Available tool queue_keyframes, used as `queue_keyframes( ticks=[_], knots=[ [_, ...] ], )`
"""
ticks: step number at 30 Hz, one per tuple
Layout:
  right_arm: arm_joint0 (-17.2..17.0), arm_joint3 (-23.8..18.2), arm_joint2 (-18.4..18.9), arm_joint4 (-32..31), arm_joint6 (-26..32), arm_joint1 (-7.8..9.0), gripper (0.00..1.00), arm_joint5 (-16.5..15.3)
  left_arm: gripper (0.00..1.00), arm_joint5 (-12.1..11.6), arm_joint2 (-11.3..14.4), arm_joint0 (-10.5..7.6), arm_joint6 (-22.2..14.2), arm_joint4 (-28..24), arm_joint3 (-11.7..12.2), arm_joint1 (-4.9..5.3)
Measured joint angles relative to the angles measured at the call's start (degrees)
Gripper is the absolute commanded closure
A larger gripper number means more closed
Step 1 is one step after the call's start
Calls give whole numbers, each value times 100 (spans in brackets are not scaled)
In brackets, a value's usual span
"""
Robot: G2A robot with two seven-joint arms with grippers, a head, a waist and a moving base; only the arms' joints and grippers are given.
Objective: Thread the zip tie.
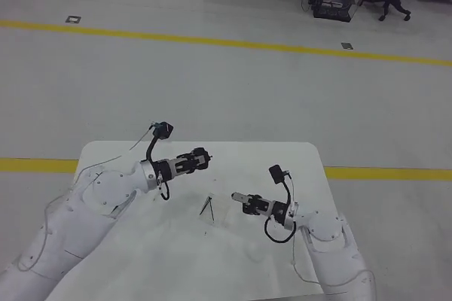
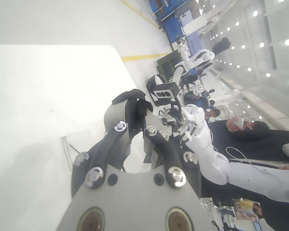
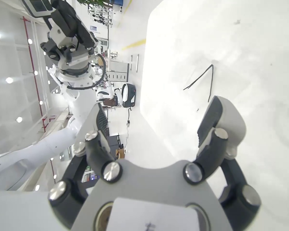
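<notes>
A white table [image 1: 271,158] with rounded corners stands on a pale workshop floor. On the table, nearest the robot's body, lies a black zip tie [image 1: 209,207], bent into a narrow V and flat on the surface. Neither arm touches it. Just beside it, toward the robot's right, the right gripper [image 3: 156,104] hangs above the table with its fingers spread wide apart and nothing between them, its tip pointing toward the zip tie. Farther out over the table, the left gripper [image 2: 134,102] has its dark-padded fingers pressed together on nothing, well apart from the zip tie. Beyond the table's far edge, a yellow line [image 1: 211,41] crosses the floor.
</notes>
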Motion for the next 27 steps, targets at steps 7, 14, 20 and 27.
queue_keyframes(
  ticks=[7, 14, 20, 27],
  knots=[
    [670, 684, -614, 365, 111, -61, 0, 799, 100, 159, -299, 142, 283, 519, -147, 91],
    [1172, 1293, -1210, 611, -91, -164, 0, 1303, 100, 230, -414, 354, 374, 655, -341, 139],
    [1175, 1298, -1216, 628, -79, -166, 0, 1308, 100, 232, -414, 355, 370, 657, -340, 139],
    [1181, 1212, -1373, 552, -225, -187, 0, 1331, 100, 231, -413, 355, 370, 657, -340, 138]
  ],
)
